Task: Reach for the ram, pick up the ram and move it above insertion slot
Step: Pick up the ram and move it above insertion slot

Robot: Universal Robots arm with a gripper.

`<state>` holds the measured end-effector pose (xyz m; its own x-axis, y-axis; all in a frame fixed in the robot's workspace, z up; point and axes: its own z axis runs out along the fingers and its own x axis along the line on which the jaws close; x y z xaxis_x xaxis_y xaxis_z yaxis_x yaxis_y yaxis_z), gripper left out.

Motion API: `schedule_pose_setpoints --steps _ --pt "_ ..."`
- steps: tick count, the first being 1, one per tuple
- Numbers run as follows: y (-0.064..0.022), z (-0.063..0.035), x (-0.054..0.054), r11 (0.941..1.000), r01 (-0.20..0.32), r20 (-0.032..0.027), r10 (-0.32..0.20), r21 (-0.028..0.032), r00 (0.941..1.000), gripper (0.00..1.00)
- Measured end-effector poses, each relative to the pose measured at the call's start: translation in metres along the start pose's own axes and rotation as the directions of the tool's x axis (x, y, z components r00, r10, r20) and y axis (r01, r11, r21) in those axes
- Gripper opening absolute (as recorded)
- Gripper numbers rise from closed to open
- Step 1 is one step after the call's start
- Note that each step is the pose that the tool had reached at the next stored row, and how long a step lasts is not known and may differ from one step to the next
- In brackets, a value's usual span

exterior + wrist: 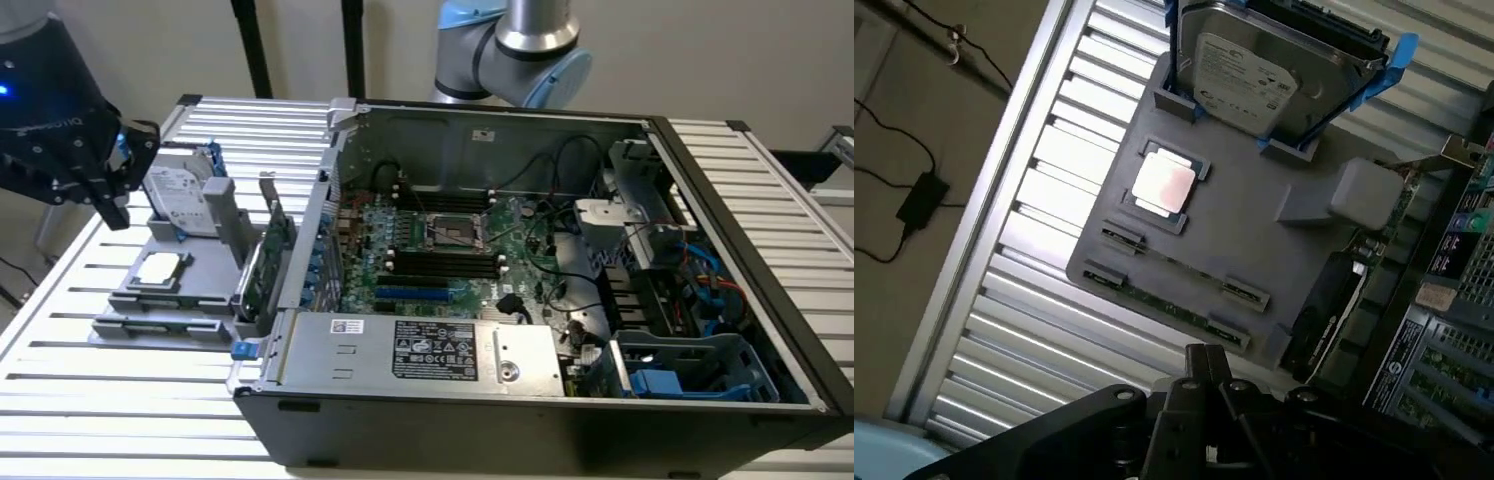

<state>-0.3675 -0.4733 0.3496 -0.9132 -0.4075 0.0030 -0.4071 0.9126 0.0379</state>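
STATE pincer [1204, 356] pressed together, holding nothing, above grey tray [1254, 245] | WHERE ram [1164, 302] seemingly on edge between clips, along tray's edge, near processor chip [1164, 185] | HANDLING likely light, stiff, fragile | GRIP probably long flat faces, mid-length, gently, away from contacts

One open computer case [534, 440]; one gray holder tray [1254, 240] beneath the claw [1204, 358]; on it one silver hard drive [1244, 75], one processor chip [1166, 183], two ram [1159, 299] sticks side by side; one green expansion card [276, 250] beside the tray; one table [134, 400].
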Motion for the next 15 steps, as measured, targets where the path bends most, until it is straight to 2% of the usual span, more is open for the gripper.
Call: schedule_pose_setpoints --steps 4,8,12,15 --pt "0.0000 0.0006 0.0000 0.9973 0.074 -0.0028 -0.074 0.0001 0.9973 0.11" --pt "0.0000 0.0013 0.0000 0.9894 0.145 -0.0055 -0.145 0.0000 0.9894 0.11" --pt "-0.0001 0.0019 0.0000 0.9761 0.217 -0.0083 -0.217 -0.0003 0.9761 0.11" --pt "-0.0001 0.0025 0.0000 0.9630 0.270 -0.0103 -0.270 -0.0007 0.9629 0.11"
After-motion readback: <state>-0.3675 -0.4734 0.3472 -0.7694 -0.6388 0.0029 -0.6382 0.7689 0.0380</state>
